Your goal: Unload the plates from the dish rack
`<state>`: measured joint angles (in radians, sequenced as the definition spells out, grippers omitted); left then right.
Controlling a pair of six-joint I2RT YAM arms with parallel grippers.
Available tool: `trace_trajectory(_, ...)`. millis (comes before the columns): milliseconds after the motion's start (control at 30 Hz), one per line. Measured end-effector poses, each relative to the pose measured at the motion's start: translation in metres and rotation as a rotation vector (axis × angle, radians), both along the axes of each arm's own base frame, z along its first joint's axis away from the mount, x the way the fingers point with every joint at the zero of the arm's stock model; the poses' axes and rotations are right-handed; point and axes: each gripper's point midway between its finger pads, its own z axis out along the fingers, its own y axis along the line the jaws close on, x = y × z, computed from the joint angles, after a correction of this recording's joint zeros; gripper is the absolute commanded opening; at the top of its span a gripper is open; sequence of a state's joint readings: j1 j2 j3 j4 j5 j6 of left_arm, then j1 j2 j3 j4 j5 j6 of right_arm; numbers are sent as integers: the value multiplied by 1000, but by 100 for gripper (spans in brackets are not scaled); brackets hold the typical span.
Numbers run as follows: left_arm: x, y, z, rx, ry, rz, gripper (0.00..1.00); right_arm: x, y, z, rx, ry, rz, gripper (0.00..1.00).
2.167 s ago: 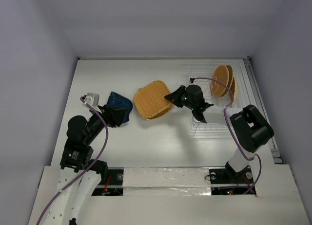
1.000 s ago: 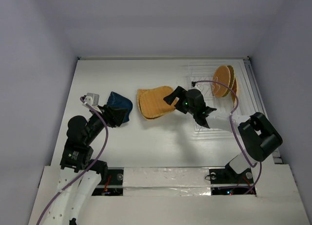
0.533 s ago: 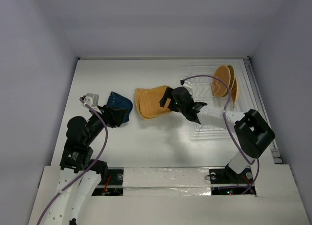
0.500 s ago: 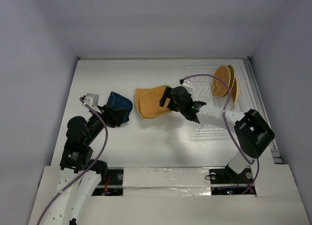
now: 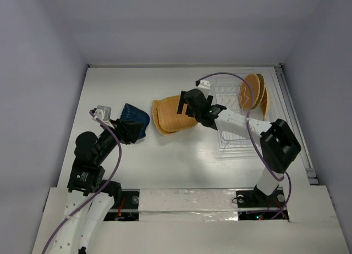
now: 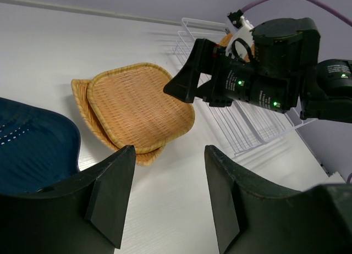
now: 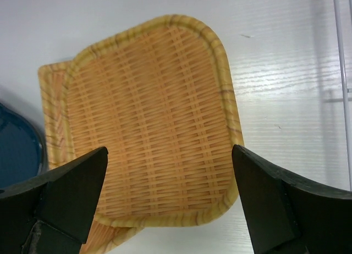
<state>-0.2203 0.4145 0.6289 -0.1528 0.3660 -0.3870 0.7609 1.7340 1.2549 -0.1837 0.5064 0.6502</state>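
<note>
At the left of the top view, the left gripper (image 6: 169,155) hangs with its fingers spread and nothing between them. The dark blue plate (image 5: 136,119) lies on the table just outside it.

Toward the middle, 2 rounded-square woven plates are stacked on the table, the upper plate (image 7: 148,116) shifted a little off the lower plate (image 7: 52,100). Over them hovers the right gripper (image 7: 169,150), its fingers spread open above the right part of the upper plate and pinching nothing.

Further right is the dish rack (image 5: 236,138). Near its upper right corner at least 2 standing plates (image 5: 251,92) lean close together on edge.

Those look to be what is left to unload. From the right gripper they lie to the right and slightly up the frame, well apart from it, with their rims upward. The right arm is far nearer than the left, so I judge the reach is its job, with 1 finger on each face of a plate.
</note>
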Motion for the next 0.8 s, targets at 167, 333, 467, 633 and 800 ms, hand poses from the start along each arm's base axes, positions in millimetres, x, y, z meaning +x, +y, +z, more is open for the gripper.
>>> trace_trajectory(167, 0, 0, 0, 0, 0, 0, 50, -2, -2, -16, -40, 30, 10, 75)
trace_trajectory(333, 0, 0, 0, 0, 0, 0, 49, -5, -9, 24, -35, -47, 31, 8)
trace_trajectory(467, -1, 0, 1, -4, -2, -1, 32, -11, -44, 111, -6, -225, -33, 0)
trace_trajectory(633, -2, 1, 3, -9, -9, 5, 0, -6, -155, 196, 28, -394, -248, 10)
trace_trajectory(800, -2, 2, 4, -6, -15, 12, 8, 3, -253, 188, -102, -353, -447, 47)
